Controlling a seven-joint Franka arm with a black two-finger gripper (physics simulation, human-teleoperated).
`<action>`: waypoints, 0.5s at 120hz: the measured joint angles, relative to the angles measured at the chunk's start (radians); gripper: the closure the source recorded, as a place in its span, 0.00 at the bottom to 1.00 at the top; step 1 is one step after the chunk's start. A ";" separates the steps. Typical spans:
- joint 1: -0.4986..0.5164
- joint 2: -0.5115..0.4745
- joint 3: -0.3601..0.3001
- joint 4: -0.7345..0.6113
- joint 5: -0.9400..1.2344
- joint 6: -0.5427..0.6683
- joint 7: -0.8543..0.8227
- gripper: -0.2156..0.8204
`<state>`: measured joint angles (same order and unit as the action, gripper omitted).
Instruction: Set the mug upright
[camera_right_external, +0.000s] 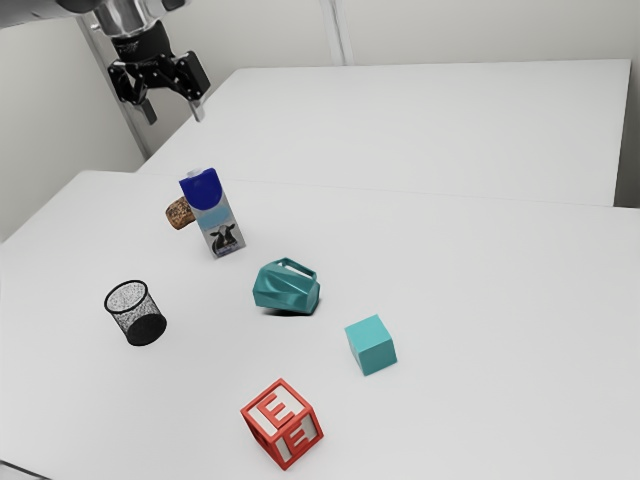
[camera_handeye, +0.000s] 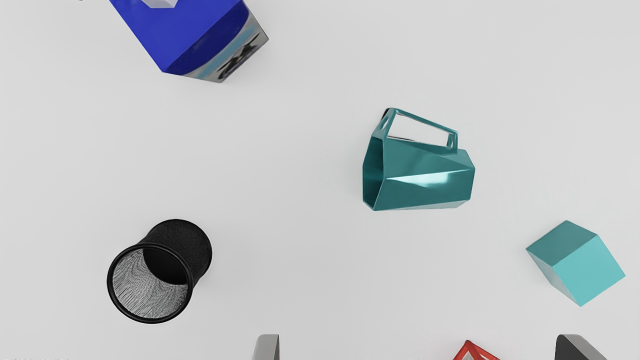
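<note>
My black two-finger gripper (camera_right_external: 175, 117) is open and empty, high and well apart from the glossy, faceted teal mug (camera_handeye: 430, 182), perhaps for a wide look. The mug lies on its side; flat facets probably prevent rolling. The wrist view looks into its mouth; the exterior view reveals my height.

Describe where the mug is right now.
The mug lies on its side on the table, just to the exterior view's left of centre, between the black mesh cup and the teal cube.
</note>
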<state>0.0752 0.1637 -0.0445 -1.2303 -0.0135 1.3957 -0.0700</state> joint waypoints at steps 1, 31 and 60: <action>0.000 0.000 0.000 0.000 0.000 0.000 0.000 0.21; -0.009 -0.006 0.028 -0.165 -0.065 0.121 0.014 0.21; 0.008 0.012 0.157 -0.613 -0.568 0.392 0.180 0.21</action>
<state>0.0837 0.1756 0.1121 -1.8429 -0.5810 1.7882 0.1102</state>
